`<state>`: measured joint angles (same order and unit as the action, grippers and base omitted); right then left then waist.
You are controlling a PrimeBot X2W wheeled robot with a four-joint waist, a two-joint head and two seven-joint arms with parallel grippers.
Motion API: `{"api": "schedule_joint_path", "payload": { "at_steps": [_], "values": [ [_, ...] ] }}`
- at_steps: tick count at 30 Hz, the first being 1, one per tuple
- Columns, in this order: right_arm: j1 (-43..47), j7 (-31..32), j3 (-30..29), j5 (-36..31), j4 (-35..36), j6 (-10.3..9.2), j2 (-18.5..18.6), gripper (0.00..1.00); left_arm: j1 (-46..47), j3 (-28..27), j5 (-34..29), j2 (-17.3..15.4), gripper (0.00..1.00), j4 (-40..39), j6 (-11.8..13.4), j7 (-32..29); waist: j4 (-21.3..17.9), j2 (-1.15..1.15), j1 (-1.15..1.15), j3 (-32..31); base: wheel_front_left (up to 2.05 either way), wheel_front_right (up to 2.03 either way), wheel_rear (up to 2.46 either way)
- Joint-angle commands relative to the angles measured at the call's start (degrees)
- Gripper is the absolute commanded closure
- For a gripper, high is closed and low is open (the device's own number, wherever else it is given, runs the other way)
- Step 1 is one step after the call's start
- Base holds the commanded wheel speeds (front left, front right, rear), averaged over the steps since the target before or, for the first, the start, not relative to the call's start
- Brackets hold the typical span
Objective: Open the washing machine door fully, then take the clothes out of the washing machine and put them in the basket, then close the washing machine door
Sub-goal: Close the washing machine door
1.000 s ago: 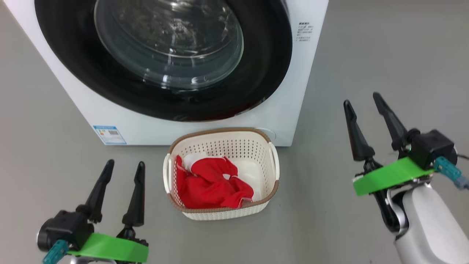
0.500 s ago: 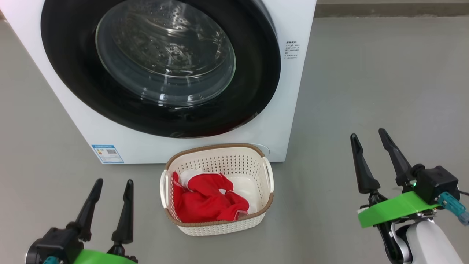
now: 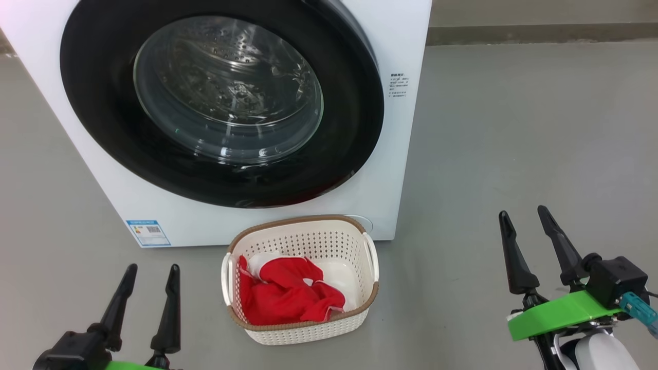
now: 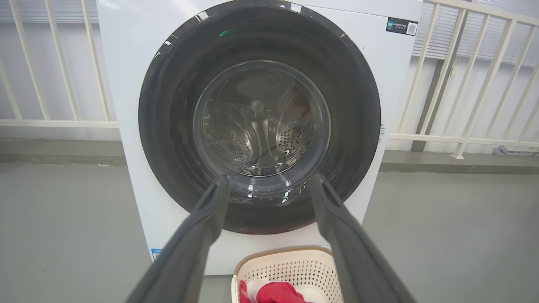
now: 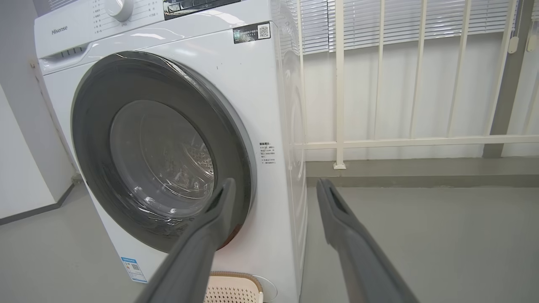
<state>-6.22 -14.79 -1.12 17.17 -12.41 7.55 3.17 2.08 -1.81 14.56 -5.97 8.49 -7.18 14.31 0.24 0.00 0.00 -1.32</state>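
Note:
The washing machine [image 3: 406, 154] stands ahead with its round black-rimmed door [image 3: 103, 139] shut flat against the front; the steel drum shows through the glass. On the floor before it sits the cream basket [image 3: 303, 331] holding the red and white clothes [image 3: 285, 298]. My left gripper [image 3: 151, 271] is open at the lower left, to the left of the basket. At the lower right my right gripper [image 3: 522, 215] is open and holds nothing. The door [image 4: 168, 126] faces my left gripper [image 4: 269, 179] squarely. The machine [image 5: 269, 97] and its door [image 5: 88, 139] stand beyond my right gripper [image 5: 273, 183].
Grey floor [image 3: 514, 144] spreads around the machine, with open room to the right. A pale railing [image 5: 379, 143] and a wall with blinds stand behind the machine. A raised kerb [image 4: 442, 162] runs along the base of the railing.
The head view has tilted up and back, so machine and basket sit lower in the picture. Both grippers have stayed at about the same height, still open. The door and clothes are unchanged.

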Motion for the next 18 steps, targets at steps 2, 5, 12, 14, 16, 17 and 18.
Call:
{"api": "schedule_joint_path", "payload": {
  "at_steps": [2,5,12,14,16,17,18],
  "values": [
    [-0.5,-0.2,1.1,0.4,1.6,-0.06,0.0,0.00,0.6,-2.4,-0.6,-0.6,0.00,-1.1,-0.3,0.7,-0.2,0.00,0.00,-0.4,0.00,0.00,0.00],
    [0.0,-0.2,0.9,0.5,1.9,-0.06,0.0,0.00,0.4,-2.8,-0.6,-0.5,0.00,-0.9,-0.3,0.7,-0.5,0.00,0.00,-0.6,0.00,0.00,0.00],
    [0.8,-0.2,0.6,0.5,2.5,-0.06,-0.1,0.00,0.1,-3.2,-0.7,-0.3,0.00,-0.8,-0.3,0.7,-1.1,0.00,0.00,-0.7,0.00,0.00,0.00],
    [1.0,-0.2,0.6,0.6,2.5,-0.06,-0.1,0.00,0.1,-3.2,-0.7,-0.3,0.00,-0.8,-0.3,0.7,-1.2,0.00,0.00,-0.7,0.00,0.00,0.00],
    [1.0,-0.2,0.5,0.6,2.6,-0.06,-0.2,0.00,0.0,-3.1,-0.8,-0.3,0.00,-0.9,-0.3,0.7,-1.3,0.00,0.00,-0.6,0.00,0.00,0.00],
    [1.0,-0.2,0.5,0.5,2.5,-0.06,-0.2,0.00,0.0,-3.1,-0.8,-0.3,0.00,-0.9,-0.3,0.7,-1.3,0.00,0.00,-0.6,0.00,0.00,0.00],
    [1.0,-0.2,0.5,0.5,2.5,-0.06,-0.2,0.00,0.0,-3.1,-0.7,-0.3,0.00,-0.9,-0.3,0.7,-1.3,0.00,0.00,-0.6,0.00,0.00,0.00]
  ]
}}
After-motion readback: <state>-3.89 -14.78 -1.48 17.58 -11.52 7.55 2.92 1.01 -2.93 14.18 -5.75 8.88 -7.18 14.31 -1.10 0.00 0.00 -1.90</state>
